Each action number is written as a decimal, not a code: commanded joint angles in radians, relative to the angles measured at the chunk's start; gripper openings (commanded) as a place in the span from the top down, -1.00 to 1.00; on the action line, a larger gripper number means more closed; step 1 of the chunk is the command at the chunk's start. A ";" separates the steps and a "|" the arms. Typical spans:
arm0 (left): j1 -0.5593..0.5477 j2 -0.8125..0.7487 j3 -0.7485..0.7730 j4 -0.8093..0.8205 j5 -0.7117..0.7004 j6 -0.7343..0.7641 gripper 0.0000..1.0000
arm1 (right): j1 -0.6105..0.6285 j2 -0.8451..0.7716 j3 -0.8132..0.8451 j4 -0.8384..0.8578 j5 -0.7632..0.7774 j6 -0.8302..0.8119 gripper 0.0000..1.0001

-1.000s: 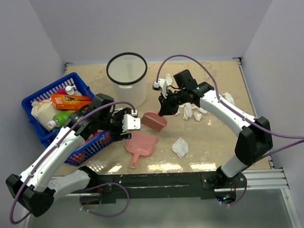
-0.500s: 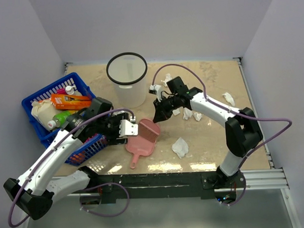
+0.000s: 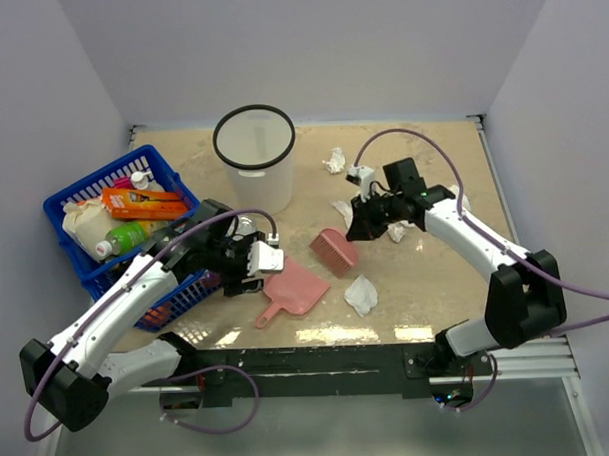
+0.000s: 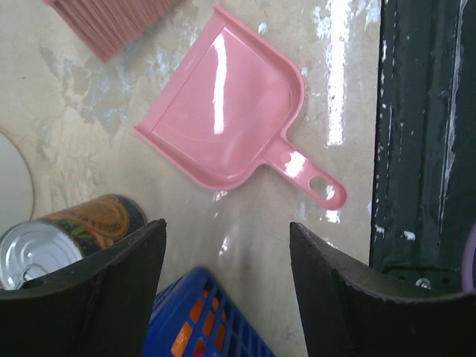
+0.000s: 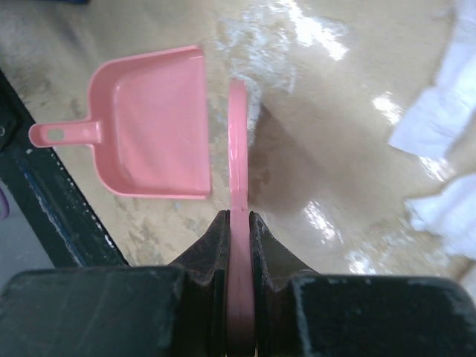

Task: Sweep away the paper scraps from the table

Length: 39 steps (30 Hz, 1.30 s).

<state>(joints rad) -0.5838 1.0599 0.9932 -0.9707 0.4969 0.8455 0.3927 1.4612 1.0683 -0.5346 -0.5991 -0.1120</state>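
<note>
Several white paper scraps lie on the beige table (image 3: 437, 293): one (image 3: 361, 294) near the front, one (image 3: 334, 160) by the bin, others (image 3: 395, 228) beside my right arm. My right gripper (image 3: 361, 221) (image 5: 238, 216) is shut on the handle of a pink brush (image 3: 333, 250) (image 5: 236, 141), whose bristles reach toward the pink dustpan (image 3: 292, 288) (image 5: 149, 126). Two scraps (image 5: 439, 111) show at the right in the right wrist view. My left gripper (image 3: 256, 258) (image 4: 227, 227) hangs open and holds nothing, just left of the dustpan (image 4: 223, 111).
A white bin (image 3: 255, 160) with a black rim stands at the back. A blue basket (image 3: 68, 201) of groceries fills the left side, its corner (image 4: 201, 320) below my left fingers. A tin can (image 4: 67, 234) stands beside the basket. The black metal front rail (image 4: 424, 149) runs close to the dustpan handle.
My right gripper swung the brush from over the dustpan toward the right. The dustpan turned slightly. The scrap by the bin came out from behind the right arm. Left gripper barely moved.
</note>
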 commanded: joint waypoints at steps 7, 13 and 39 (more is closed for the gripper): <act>-0.102 0.124 -0.086 0.201 0.032 -0.166 -0.40 | -0.025 -0.150 0.016 -0.021 -0.068 0.006 1.00; -0.125 0.166 -0.139 0.260 -0.078 -0.261 -0.33 | -0.060 -0.214 0.028 -0.002 -0.004 0.027 1.00; -0.126 0.334 -0.203 0.432 -0.149 0.069 -0.18 | -0.184 -0.248 0.099 -0.054 0.055 -0.021 1.00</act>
<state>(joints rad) -0.7074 1.3632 0.8036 -0.6209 0.3141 0.8509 0.2279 1.1931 1.0897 -0.5831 -0.5617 -0.1085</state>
